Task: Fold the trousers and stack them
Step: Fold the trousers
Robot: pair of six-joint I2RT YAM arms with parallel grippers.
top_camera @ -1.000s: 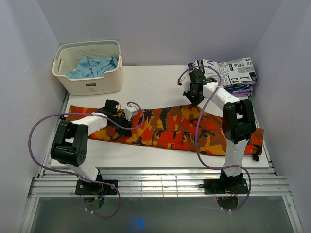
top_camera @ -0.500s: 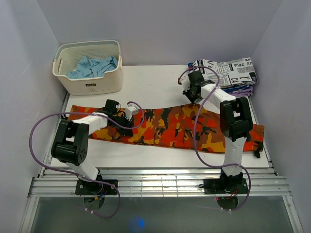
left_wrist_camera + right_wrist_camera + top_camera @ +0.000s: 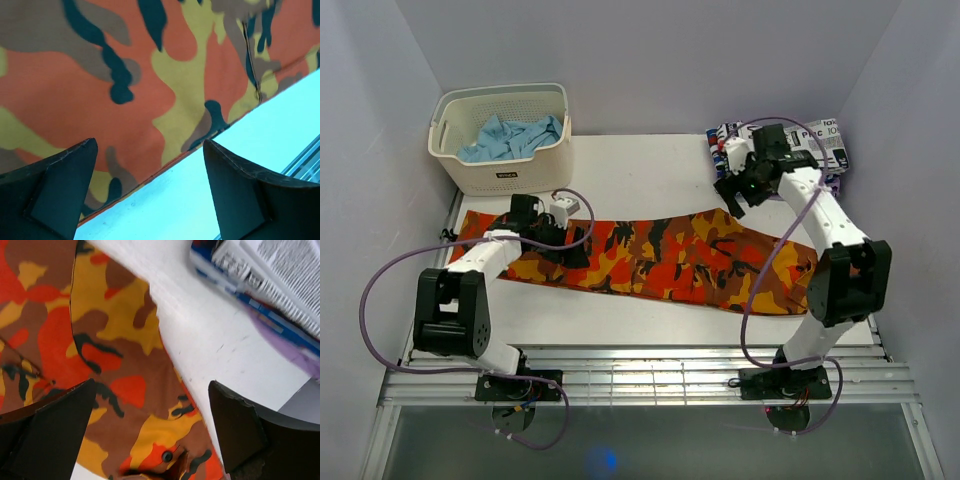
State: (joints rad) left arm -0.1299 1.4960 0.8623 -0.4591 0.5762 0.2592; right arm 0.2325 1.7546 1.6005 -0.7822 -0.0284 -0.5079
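Observation:
The camouflage trousers (image 3: 660, 260) lie flat in a long band across the table, from the left edge to near the right arm. My left gripper (image 3: 563, 247) hovers over their left part, open, nothing between its fingers. In the left wrist view the left gripper (image 3: 150, 145) frames the trousers (image 3: 75, 85) hem and bare table. My right gripper (image 3: 731, 197) is open by the trousers' back edge, right of the middle. In the right wrist view the right gripper (image 3: 152, 386) stands over the trousers (image 3: 115, 370), near a dark button (image 3: 167, 456).
A cream basket (image 3: 500, 175) with light blue cloth (image 3: 510, 137) stands at the back left. A folded stack topped by a newspaper-print garment (image 3: 810, 148) sits at the back right, also seen as the stack (image 3: 270, 285) in the right wrist view. Metal rails (image 3: 640, 375) run along the near edge.
Both grippers went from shut to open and let go of the cloth. The right arm swung right and back, the left gripper drew left. The trousers' right end is now hidden behind the right arm.

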